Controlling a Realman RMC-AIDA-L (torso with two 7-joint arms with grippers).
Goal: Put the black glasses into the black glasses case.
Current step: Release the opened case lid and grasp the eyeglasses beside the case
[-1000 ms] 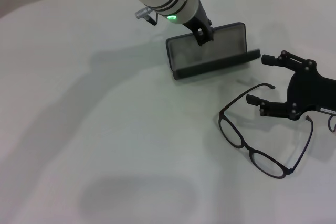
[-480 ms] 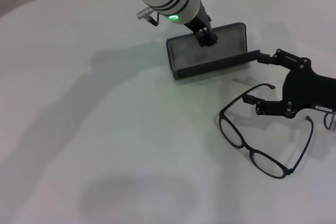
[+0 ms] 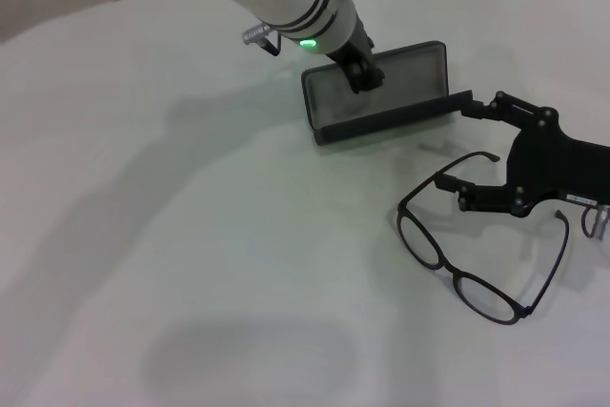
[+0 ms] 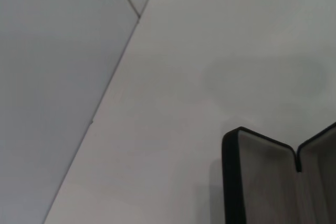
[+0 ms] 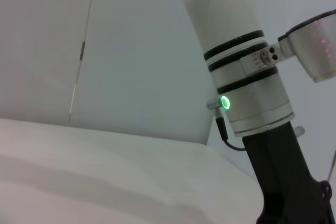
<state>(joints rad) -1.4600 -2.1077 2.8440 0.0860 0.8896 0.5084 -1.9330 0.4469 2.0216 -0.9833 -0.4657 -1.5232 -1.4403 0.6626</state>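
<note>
The black glasses case (image 3: 381,102) lies open at the table's far middle, its grey lining facing me; one end of it also shows in the left wrist view (image 4: 262,177). My left gripper (image 3: 360,71) comes down from the upper left onto the upright half and is partly open at its top edge. The black glasses (image 3: 477,245) lie unfolded on the table to the right of and nearer than the case. My right gripper (image 3: 465,148) is open beside them. One fingertip (image 3: 474,109) nearly touches the case's front corner, the other fingertip (image 3: 448,183) is at the near temple arm.
The white table (image 3: 191,235) stretches bare to the left and front. A wall (image 4: 47,77) stands behind the table's far edge. In the right wrist view, my left arm (image 5: 247,87) with its green light takes up the right side.
My right gripper has slid left toward the case and over the glasses' temple arm. The left gripper has shifted slightly left along the case's upright half. The glasses have not moved.
</note>
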